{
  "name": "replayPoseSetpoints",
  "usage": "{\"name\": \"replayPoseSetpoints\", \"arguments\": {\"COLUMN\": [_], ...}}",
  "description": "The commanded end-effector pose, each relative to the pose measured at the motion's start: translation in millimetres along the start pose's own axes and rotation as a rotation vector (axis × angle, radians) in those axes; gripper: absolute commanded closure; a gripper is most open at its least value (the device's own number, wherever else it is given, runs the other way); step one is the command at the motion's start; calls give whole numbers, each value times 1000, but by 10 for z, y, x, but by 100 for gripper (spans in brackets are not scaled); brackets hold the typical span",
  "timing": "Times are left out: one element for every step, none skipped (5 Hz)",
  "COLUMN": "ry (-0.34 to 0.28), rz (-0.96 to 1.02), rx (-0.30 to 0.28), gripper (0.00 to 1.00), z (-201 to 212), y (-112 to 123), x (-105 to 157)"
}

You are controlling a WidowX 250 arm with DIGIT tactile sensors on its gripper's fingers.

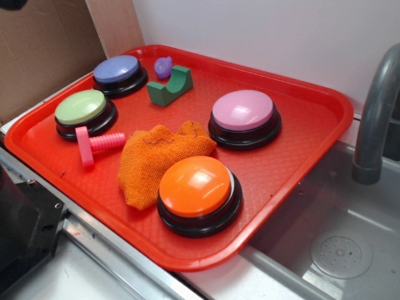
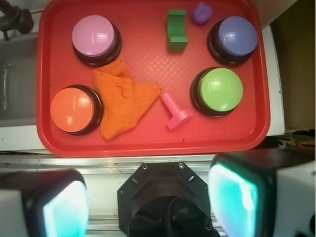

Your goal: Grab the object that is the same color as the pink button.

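The pink bolt (image 2: 175, 110) lies on the red tray (image 2: 148, 143) near the counter's (image 2: 29, 138) front edge; the tool (image 2: 148, 207) hangs open, empty.

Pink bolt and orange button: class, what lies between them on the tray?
The orange cloth, shown in both views, lies between pink bolt and orange button.

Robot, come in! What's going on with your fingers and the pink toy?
Gripper open, empty, above tray edge. Pink bolt lying flat on red tray, between green button and orange cloth. Nothing covering it.
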State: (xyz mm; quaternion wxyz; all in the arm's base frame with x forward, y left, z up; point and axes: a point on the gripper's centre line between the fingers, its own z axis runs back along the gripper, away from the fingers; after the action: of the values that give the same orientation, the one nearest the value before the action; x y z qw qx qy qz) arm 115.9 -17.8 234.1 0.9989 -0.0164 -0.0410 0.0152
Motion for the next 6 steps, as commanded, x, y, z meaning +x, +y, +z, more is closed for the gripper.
{"name": "replayPoseSetpoints", "arguments": {"ry": [0, -28, -25, -21, -49, -20], "rz": [0, -159, -273, -426, -490, -588], "rx": [0, 25, 9, -3, -61, -55], "gripper": [0, 0, 0, 0, 0, 0], "z": [0, -203, -471, -815, -1175, -1460], "y": [0, 87, 133, 154, 152, 104], "x": [0, 107, 232, 402, 523, 573]}}
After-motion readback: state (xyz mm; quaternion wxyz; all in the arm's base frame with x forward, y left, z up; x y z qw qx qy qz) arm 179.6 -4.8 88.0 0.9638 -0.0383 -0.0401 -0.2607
